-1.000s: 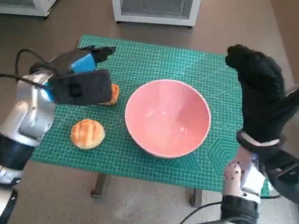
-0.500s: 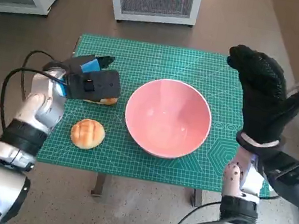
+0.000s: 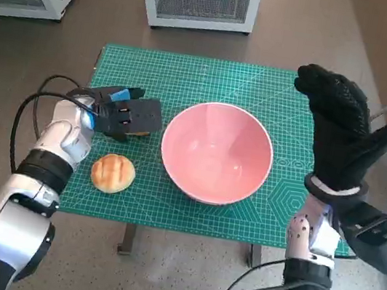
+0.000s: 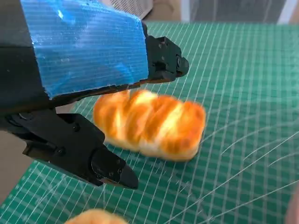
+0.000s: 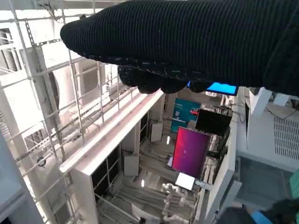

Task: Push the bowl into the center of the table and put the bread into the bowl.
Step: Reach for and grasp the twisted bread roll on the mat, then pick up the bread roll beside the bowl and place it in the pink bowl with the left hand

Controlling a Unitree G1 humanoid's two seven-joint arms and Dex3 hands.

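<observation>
Where left hand point(image 4: 70, 93) straddles it, fingers apart, apparently ungripped: golden, ridged bread point(image 4: 149, 122).

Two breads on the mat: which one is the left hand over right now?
The long braided loaf, between the left hand's fingers; the round bun lies apart, nearer the table's front edge.

The left hand point(image 3: 126, 114) is sinking lower over the long bread roll point(image 4: 150, 122) lying just left of the pink bowl point(image 3: 217, 151). Its fingers point(image 4: 164, 60) are now straddling the roll without clearly touching it, covering most of it from above. The left forearm point(image 3: 61, 146) is swinging closer to the bowl and dropping toward the mat point(image 3: 189, 78).
</observation>
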